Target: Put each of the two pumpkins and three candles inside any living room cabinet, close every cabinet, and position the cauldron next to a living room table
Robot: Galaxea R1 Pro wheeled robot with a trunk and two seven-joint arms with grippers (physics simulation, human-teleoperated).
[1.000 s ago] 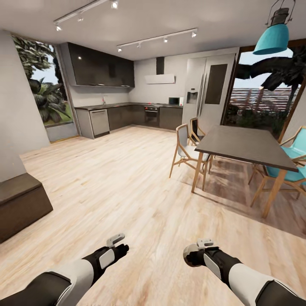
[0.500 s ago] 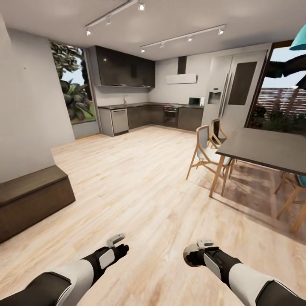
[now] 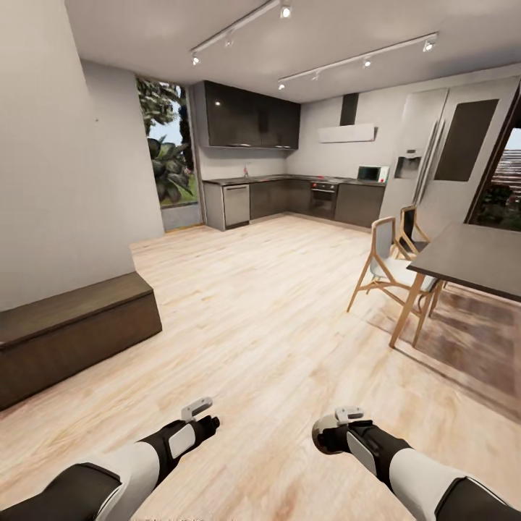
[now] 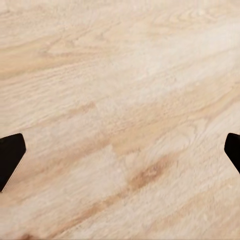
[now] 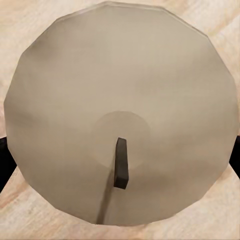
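My right gripper (image 3: 323, 437) hangs low over the plank floor, shut on a candle (image 5: 120, 90). The candle is a stubby grey-tan cylinder with a dark wick, seen end-on between the fingers, and its pale round end (image 3: 323, 430) pokes out in the head view. My left gripper (image 3: 208, 421) is open, with bare floor between its fingertips (image 4: 10, 155). A long, low dark brown cabinet (image 3: 72, 336) stands against the grey wall at the left, its fronts closed. The pumpkins, the cauldron and the coffee table are out of view.
A dark dining table (image 3: 474, 260) with wooden chairs (image 3: 387, 271) stands at the right. The kitchen counter (image 3: 304, 199) and a tall fridge (image 3: 434, 155) line the far wall. Light wood floor (image 3: 253, 311) stretches ahead between the cabinet and the dining set.
The whole picture has slid to the right, so the camera has turned left. More of the cabinet shows and the turquoise lamp and chairs have left the picture. Both arms keep their pose.
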